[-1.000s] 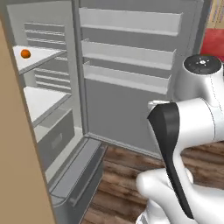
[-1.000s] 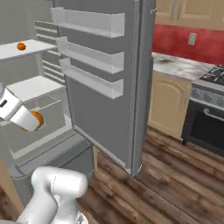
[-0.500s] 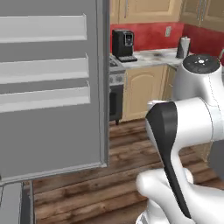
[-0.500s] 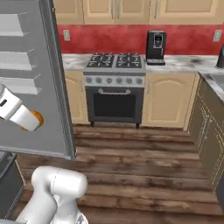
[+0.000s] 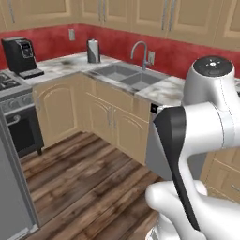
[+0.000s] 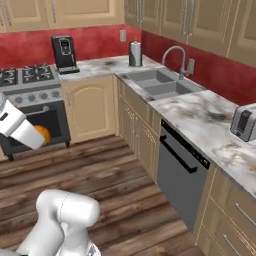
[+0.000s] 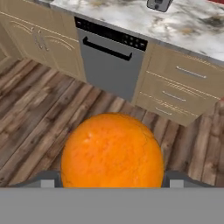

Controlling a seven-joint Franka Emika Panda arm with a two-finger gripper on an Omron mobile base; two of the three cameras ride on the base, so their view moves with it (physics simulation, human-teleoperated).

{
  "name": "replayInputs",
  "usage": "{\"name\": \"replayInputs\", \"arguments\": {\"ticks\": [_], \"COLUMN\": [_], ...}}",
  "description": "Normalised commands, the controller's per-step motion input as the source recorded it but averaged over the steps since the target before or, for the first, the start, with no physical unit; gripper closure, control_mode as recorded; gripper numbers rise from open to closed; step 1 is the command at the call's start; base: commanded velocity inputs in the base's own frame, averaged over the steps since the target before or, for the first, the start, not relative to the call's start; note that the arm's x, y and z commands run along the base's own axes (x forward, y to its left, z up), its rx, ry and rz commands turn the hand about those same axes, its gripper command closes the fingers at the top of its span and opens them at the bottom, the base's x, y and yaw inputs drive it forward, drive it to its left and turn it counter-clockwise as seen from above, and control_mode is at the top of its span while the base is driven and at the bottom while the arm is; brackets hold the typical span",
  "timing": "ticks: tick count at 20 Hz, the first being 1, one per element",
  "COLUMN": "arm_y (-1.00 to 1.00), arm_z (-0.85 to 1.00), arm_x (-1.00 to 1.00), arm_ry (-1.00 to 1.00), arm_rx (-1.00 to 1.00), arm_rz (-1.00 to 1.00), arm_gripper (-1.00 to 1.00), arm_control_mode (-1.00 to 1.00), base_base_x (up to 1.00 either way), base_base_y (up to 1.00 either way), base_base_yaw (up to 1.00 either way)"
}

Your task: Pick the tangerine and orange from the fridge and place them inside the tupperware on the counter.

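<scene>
Orange-skinned, one orange point(image 7: 112, 151) sits gripped in the end effector point(image 7: 112, 180).

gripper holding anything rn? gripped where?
Yes: the gripper holds an orange fruit, a finger on each side at its widest part.

No readable text, labels, brands or numbers anywhere. Coffee machine point(image 6: 64, 51) front blank; toaster point(image 6: 243, 122) unmarked; dishwasher point(image 7: 109, 59) panel shows tiny marks, too small to read.

Black coffee maker point(image 6: 64, 51), steel sink point(image 6: 160, 83), grey dishwasher point(image 6: 181, 172), toaster point(image 6: 244, 123), stove point(image 6: 30, 102), wood floor point(image 5: 89, 173)
</scene>
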Motion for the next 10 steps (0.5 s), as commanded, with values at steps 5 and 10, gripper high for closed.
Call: {"name": "replayInputs", "arguments": {"ticks": [5,10], "arm_y": [0.0,0.0], "arm_z": [0.0,0.0], "arm_x": [0.0,0.0], "arm_ry": [0.0,0.0], "arm_rx": [0.0,0.0], "arm_rz": [0.0,0.0], "arm_gripper": [1.0,1.0], "arm_control_mode": [1.0,1.0], "base_base_x": [0.09,0.13], "base_base_y": [-0.1,-0.02], "base_base_yaw": [0.0,0.3]}}
